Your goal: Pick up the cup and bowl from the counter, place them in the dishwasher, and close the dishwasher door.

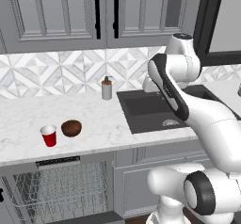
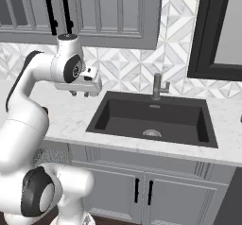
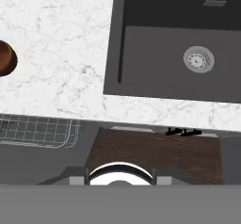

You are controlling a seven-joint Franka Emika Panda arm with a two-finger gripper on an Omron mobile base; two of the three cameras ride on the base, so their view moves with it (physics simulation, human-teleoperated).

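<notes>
Task barely begun: cup (image 1: 48,136) and bowl (image 1: 71,128) are sitting side by side on the counter (image 1: 94,124), untouched; the dishwasher (image 1: 61,190) is standing open. The gripper (image 2: 79,94) is hovering near the sink (image 2: 151,117), holding nothing, jaw spread unclear.

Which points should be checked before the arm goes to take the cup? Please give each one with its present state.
1. Cup upright on the counter, mouth up: ok.
2. Bowl apart from the cup, a small gap between them: ok.
3. Dishwasher open, wire rack showing below the counter edge: ok.
4. Gripper above the counter left of the sink, not yet over the cup: not ok.
5. Gripper empty: ok, nothing hangs under it in the right base view.
6. Gripper wide enough for the cup: cannot tell.
</notes>
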